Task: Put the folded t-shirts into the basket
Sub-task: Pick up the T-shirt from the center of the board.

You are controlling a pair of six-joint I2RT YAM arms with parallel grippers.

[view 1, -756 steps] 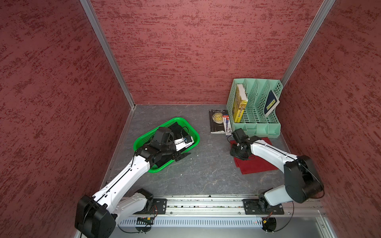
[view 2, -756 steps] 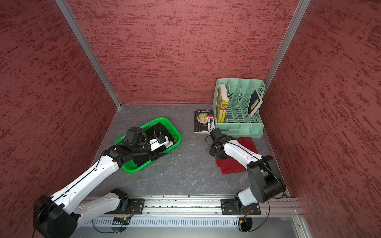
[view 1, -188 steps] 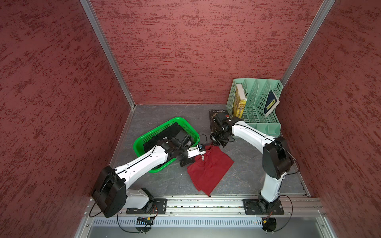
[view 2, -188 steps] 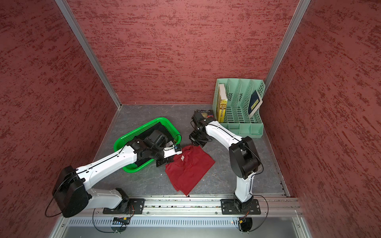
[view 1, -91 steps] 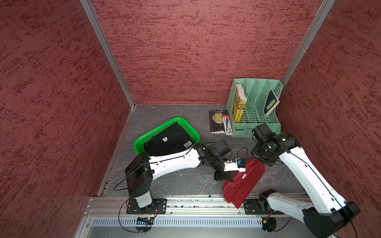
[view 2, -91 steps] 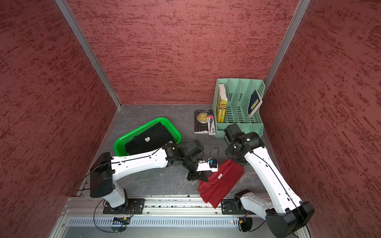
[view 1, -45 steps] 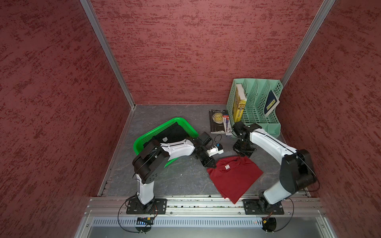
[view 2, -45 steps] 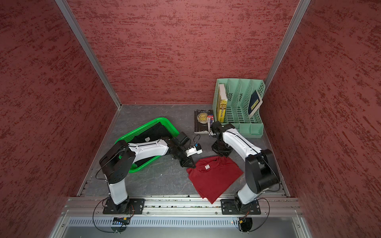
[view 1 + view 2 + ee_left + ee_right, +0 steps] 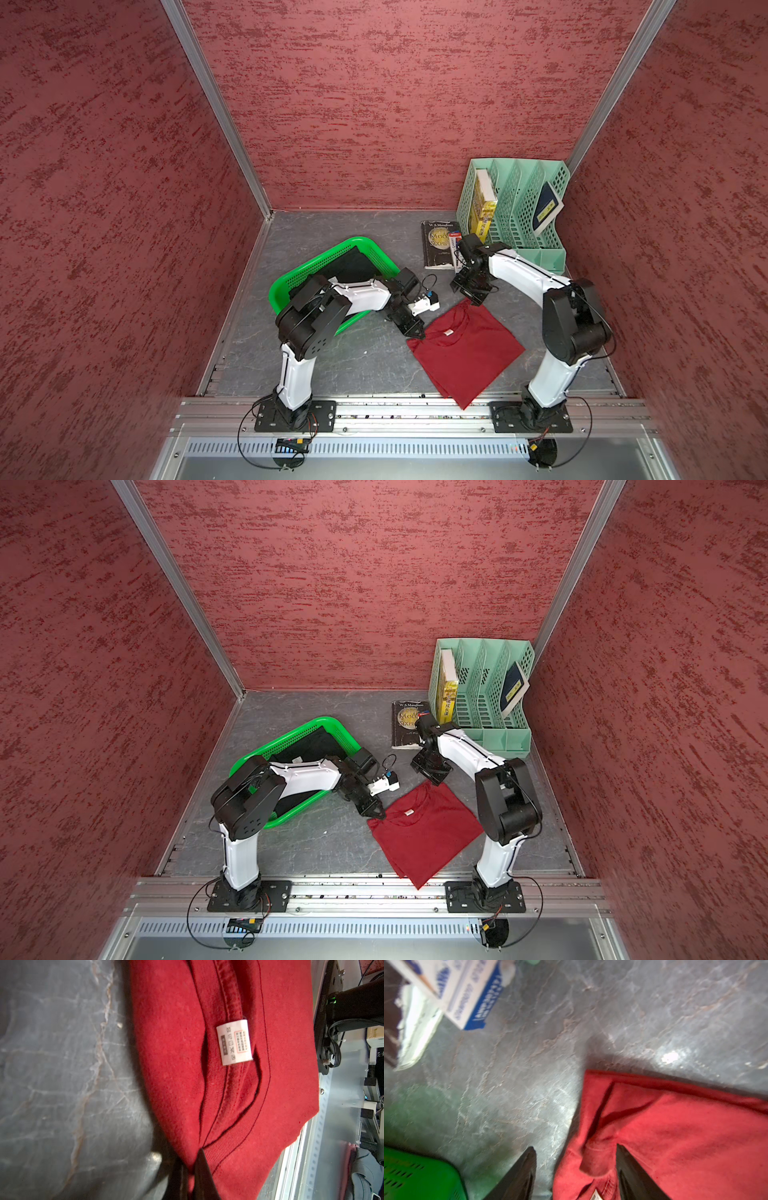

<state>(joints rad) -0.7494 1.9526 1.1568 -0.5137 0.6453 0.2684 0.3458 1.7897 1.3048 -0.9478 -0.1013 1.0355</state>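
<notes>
The dark red t-shirt (image 9: 465, 349) (image 9: 424, 833) lies spread flat on the grey table, with its white neck tag (image 9: 234, 1042) facing up. At the shirt's left corner my left gripper (image 9: 417, 332) (image 9: 191, 1159) is shut on a pinch of the red cloth. My right gripper (image 9: 473, 297) (image 9: 575, 1148) is open just over the shirt's far corner, and the loose red cloth (image 9: 675, 1136) lies between its fingers. The green basket (image 9: 316, 262) (image 9: 286, 737) stands at the left, partly behind my left arm. A black folded t-shirt (image 9: 353, 266) with a white label (image 9: 296, 759) is inside it.
A mint-green file organizer (image 9: 515, 216) with books stands at the back right. A dark book (image 9: 436, 249) and a small box (image 9: 467, 991) lie flat beside it, close to my right gripper. The shirt's near corner overhangs the front rail (image 9: 374, 411).
My right gripper has opened and let go of the shirt's far corner. The left gripper still pinches its corner. A second ago both held the shirt up at the front right.
</notes>
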